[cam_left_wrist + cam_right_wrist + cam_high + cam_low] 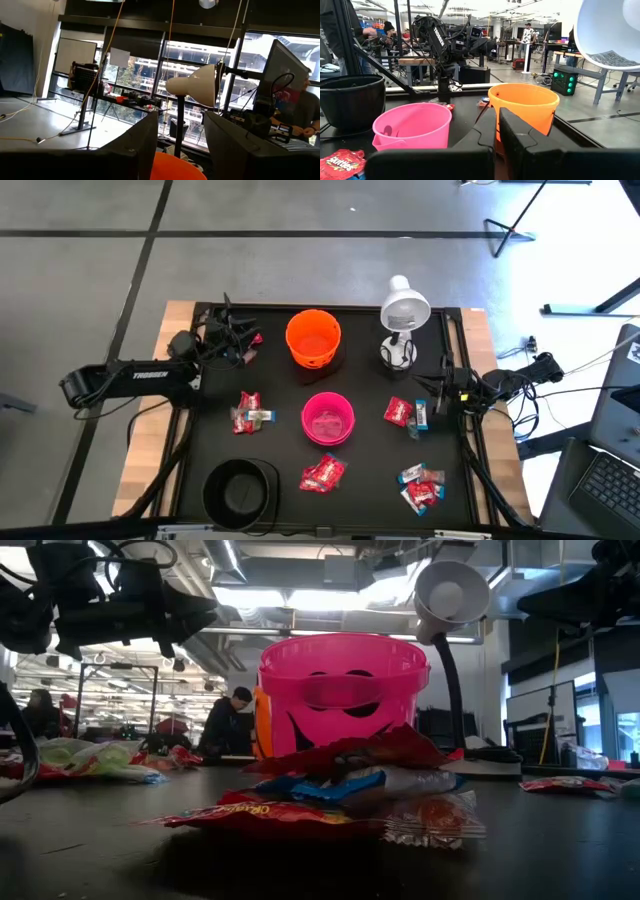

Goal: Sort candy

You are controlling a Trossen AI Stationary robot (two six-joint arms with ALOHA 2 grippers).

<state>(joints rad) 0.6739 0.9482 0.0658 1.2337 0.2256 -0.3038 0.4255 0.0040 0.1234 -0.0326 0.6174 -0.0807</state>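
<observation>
Small shiny wrapped candy (322,474) piles scattered across black counter (280,395), none sorted yet. Left gripper (243,340) upper left, jaws wide, empty; right gripper (428,394) mid-right, jaws nrly closed, empty.

Candy (323,474) piles around pink bowl (328,418)

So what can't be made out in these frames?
- Inside of the pink bowl: in the high view any candy in it is too small to tell; the low view shows only its wall.
- Inside of the black bowl: too dark.
- Candy wrapper print: mostly unreadable in the low view.
- Table under the left gripper: outside the left wrist view.
- Orange bowl: partly hidden by the right gripper.
</observation>
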